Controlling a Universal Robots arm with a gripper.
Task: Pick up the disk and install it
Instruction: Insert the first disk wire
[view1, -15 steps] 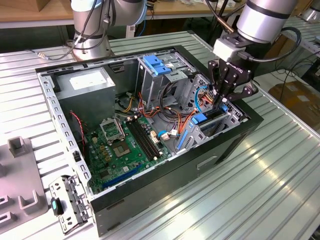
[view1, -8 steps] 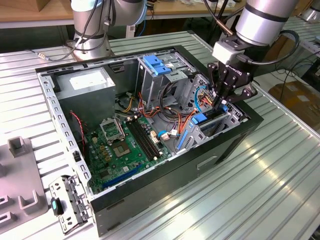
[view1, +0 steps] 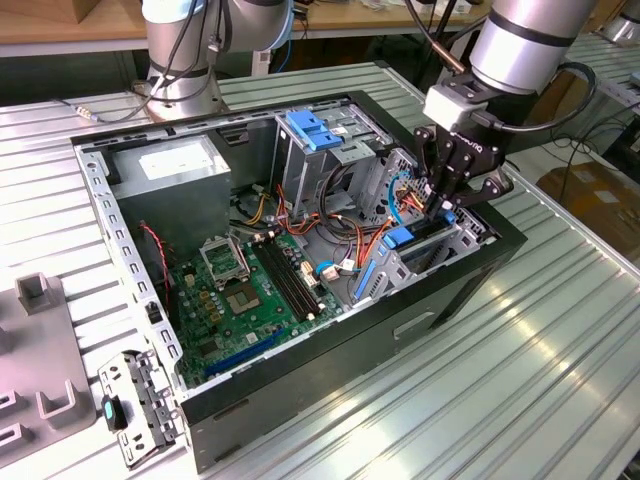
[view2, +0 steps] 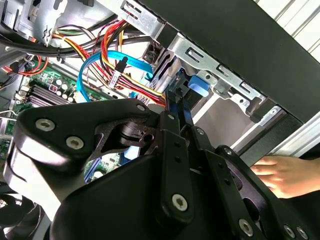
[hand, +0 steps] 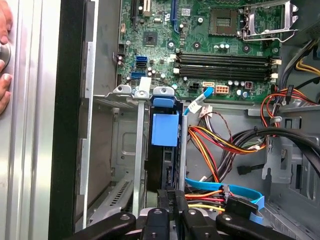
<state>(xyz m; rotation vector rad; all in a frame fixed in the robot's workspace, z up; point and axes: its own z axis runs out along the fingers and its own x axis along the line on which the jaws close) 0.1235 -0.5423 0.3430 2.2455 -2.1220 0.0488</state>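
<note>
One disk (hand: 164, 131) apparently clamped in end effector (hand: 170, 200).

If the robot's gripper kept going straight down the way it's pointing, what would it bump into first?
Probably the disk, standing edge-up in its bay slot. The gripper points straight along it, fingers already at its near edge, so it would push the disk deeper. How deep the slot goes isn't clear.
</note>
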